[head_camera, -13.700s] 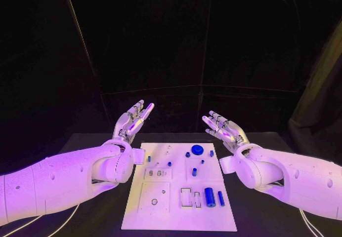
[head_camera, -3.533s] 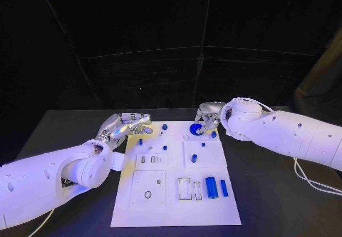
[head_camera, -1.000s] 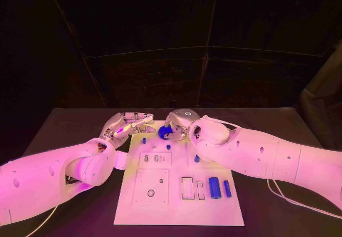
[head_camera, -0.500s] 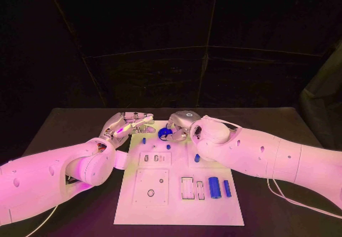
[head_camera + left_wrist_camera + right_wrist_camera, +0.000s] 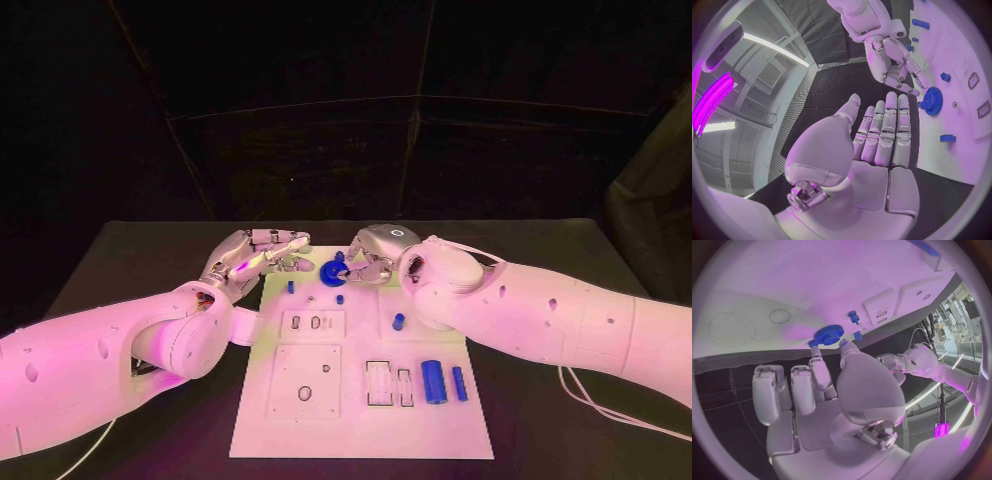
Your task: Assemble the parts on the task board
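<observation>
Head view: right hand (image 5: 378, 262) is letting go of the blue gear (image 5: 333, 270), which lies flat on the task board (image 5: 353, 420) near its far-left corner; left hand (image 5: 260, 255), fingers apart and holding nothing, waits just beside the gear

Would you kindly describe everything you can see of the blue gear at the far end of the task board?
The blue gear is a small round toothed wheel of plastic-looking material, uniformly blue, with fine teeth round its rim. The right hand is letting go of it with thumb and a fingertip, at the far left part of the white task board. It lies flat on the board. The left hand is close beside it, open, not touching it.
</observation>
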### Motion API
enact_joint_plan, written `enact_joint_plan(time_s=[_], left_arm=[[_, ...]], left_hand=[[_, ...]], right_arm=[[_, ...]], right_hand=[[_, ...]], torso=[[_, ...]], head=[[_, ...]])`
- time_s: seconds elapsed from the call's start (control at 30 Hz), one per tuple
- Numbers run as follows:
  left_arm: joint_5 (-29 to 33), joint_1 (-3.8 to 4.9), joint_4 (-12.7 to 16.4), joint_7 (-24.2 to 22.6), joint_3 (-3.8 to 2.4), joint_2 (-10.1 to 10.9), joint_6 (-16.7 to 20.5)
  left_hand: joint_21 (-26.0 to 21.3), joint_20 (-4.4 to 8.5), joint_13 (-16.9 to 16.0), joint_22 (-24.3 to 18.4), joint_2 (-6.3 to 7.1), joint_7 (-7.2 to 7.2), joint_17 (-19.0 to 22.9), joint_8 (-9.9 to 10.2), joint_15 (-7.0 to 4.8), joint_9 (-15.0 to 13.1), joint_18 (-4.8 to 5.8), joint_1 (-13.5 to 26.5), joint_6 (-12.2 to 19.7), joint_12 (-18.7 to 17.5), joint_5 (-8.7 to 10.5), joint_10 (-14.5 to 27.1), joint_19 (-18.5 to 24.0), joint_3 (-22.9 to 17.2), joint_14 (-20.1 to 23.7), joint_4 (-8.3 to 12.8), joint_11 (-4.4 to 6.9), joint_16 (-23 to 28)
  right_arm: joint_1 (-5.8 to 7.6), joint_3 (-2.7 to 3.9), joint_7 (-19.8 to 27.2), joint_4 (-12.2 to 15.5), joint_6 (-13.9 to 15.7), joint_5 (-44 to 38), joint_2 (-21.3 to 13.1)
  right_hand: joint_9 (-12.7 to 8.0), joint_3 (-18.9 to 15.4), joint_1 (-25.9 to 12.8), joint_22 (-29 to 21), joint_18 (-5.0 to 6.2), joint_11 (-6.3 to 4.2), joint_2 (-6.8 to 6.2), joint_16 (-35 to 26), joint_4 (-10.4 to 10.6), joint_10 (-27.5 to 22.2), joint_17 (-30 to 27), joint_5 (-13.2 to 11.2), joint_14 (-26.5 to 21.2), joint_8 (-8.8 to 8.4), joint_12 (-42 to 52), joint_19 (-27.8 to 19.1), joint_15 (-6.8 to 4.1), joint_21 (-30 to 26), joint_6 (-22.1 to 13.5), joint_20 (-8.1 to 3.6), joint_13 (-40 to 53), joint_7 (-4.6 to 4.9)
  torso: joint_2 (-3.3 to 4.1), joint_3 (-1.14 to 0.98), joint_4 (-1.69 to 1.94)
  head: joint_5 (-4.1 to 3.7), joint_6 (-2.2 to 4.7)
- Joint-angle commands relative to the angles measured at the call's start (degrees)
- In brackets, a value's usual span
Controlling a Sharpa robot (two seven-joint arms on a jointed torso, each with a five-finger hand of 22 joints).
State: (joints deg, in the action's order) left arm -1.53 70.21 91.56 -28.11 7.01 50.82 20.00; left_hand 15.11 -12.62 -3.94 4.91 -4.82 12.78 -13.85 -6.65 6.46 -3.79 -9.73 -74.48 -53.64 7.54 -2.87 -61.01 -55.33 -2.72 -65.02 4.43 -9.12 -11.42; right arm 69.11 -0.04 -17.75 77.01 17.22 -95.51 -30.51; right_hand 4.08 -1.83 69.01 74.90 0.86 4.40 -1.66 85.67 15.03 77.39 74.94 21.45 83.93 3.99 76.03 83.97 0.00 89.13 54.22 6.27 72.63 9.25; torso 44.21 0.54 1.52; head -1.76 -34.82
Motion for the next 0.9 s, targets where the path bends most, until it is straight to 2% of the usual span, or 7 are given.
enact_joint_plan(time_s=[0.03,0.23,0.43,0.5,0.67,0.73,0.9], left_arm=[[-0.07,0.07,0.07,-0.08,-0.05,0.18,-0.42],[-0.08,0.08,0.06,-0.26,-0.05,0.66,-0.37],[-0.08,0.06,-0.24,-0.39,-0.04,0.38,-0.56],[-0.08,0.05,-0.38,-0.41,-0.04,0.19,-0.64],[-0.08,0.01,-0.65,-0.43,-0.04,-0.21,-0.82],[-0.08,-0.06,-0.8,-0.42,-0.03,-0.33,-0.87],[-0.08,-0.16,-0.95,-0.42,-0.03,-0.47,-0.94]], left_hand=[[-0.39,-0.14,0.07,-0.1,-0.45,0.1,-0.1,0.37,-0.07,0.09,-0.75,0.17,0.46,-0.36,-0.14,0.28,-0.07,-0.4,0.27,0.0,-0.27,0.22],[-0.39,-0.14,0.07,-0.1,-0.45,0.1,-0.1,0.37,-0.07,0.09,-0.75,0.17,0.46,-0.36,-0.14,0.28,-0.07,-0.4,0.27,0.0,-0.27,0.22],[-0.49,-0.18,0.08,-0.16,-0.47,0.12,-0.14,0.42,-0.03,0.08,-0.75,0.29,0.5,-0.43,-0.14,0.33,-0.04,-0.49,0.31,0.01,-0.3,0.34],[-0.49,-0.18,0.08,-0.16,-0.47,0.12,-0.14,0.42,-0.03,0.08,-0.75,0.29,0.5,-0.43,-0.14,0.33,-0.04,-0.49,0.31,0.01,-0.3,0.34],[-0.49,-0.18,0.08,-0.16,-0.47,0.12,-0.14,0.42,-0.03,0.08,-0.75,0.29,0.5,-0.43,-0.14,0.33,-0.04,-0.49,0.31,0.01,-0.3,0.34],[-0.49,-0.18,0.08,-0.16,-0.47,0.12,-0.14,0.42,-0.03,0.08,-0.75,0.29,0.5,-0.43,-0.14,0.33,-0.04,-0.49,0.31,0.01,-0.3,0.34],[-0.51,-0.18,0.07,-0.18,-0.49,0.1,-0.16,0.41,-0.03,0.07,-0.75,0.31,0.48,-0.44,-0.14,0.3,-0.05,-0.54,0.3,0.03,-0.29,0.37]], right_arm=[[0.14,0.02,7.21,2.91,8.31,5.01,-3.65],[0.31,0.0,17.83,8.8,7.8,20.74,-15.0],[0.36,-0.02,24.53,10.83,5.9,30.18,-22.53],[0.36,-0.03,25.39,10.47,5.17,31.41,-23.83],[0.31,-0.05,26.3,7.71,4.45,32.73,-25.11],[0.27,-0.06,26.35,5.98,4.09,33.01,-25.1],[0.17,-0.08,26.0,3.26,3.3,32.79,-24.43]], right_hand=[[-0.09,0.02,1.59,13.03,-0.35,0.05,0.15,-0.03,-0.74,0.36,5.56,0.28,4.06,-0.11,0.12,4.47,0.22,0.07,-0.03,0.36,-0.07,0.06],[0.0,0.46,8.64,11.1,0.13,-0.02,-0.34,-1.16,-4.94,-1.17,3.61,-2.38,3.55,0.1,-1.47,2.98,0.15,-0.75,0.12,0.33,-1.53,0.04],[0.0,1.27,13.71,11.21,0.1,-0.2,-1.08,-1.11,-8.58,-1.34,3.94,-6.61,3.66,0.2,-1.88,3.05,-0.02,-0.74,0.62,0.15,-1.74,-0.07],[-0.02,1.3,14.18,11.19,0.1,-0.2,-1.25,-1.12,-9.02,-1.39,3.95,-6.74,3.66,0.17,-1.99,3.04,-0.02,-0.75,0.62,0.15,-1.82,-0.07],[-0.06,1.4,14.77,11.27,0.09,-0.19,-1.34,-1.04,-9.55,-1.35,4.14,-6.65,3.71,0.08,-2.02,3.1,-0.02,-0.73,0.5,0.14,-1.81,-0.03],[-0.12,1.37,14.81,11.27,0.08,-0.14,-1.38,-1.03,-9.67,-1.37,4.19,-6.59,3.73,-0.07,-2.09,3.11,0.01,-0.73,0.21,0.15,-1.87,0.04],[-0.24,1.13,14.55,11.13,0.12,0.01,-1.51,-1.05,-9.7,-1.56,4.17,-6.72,3.73,-0.32,-2.36,3.0,0.11,-0.79,-0.54,0.22,-2.14,0.19]], torso=[[-0.16,-0.01,-0.22],[-0.33,-0.09,-0.85],[-0.3,-0.62,-1.38],[-0.28,-0.79,-1.51],[-0.22,-0.61,-1.23],[-0.16,-0.85,-1.32],[-0.2,-0.67,-1.32]], head=[[0.19,0.3],[0.29,0.84],[-0.08,1.43],[-0.3,1.38],[-1.33,1.34],[-1.34,1.28],[-1.51,1.09]])
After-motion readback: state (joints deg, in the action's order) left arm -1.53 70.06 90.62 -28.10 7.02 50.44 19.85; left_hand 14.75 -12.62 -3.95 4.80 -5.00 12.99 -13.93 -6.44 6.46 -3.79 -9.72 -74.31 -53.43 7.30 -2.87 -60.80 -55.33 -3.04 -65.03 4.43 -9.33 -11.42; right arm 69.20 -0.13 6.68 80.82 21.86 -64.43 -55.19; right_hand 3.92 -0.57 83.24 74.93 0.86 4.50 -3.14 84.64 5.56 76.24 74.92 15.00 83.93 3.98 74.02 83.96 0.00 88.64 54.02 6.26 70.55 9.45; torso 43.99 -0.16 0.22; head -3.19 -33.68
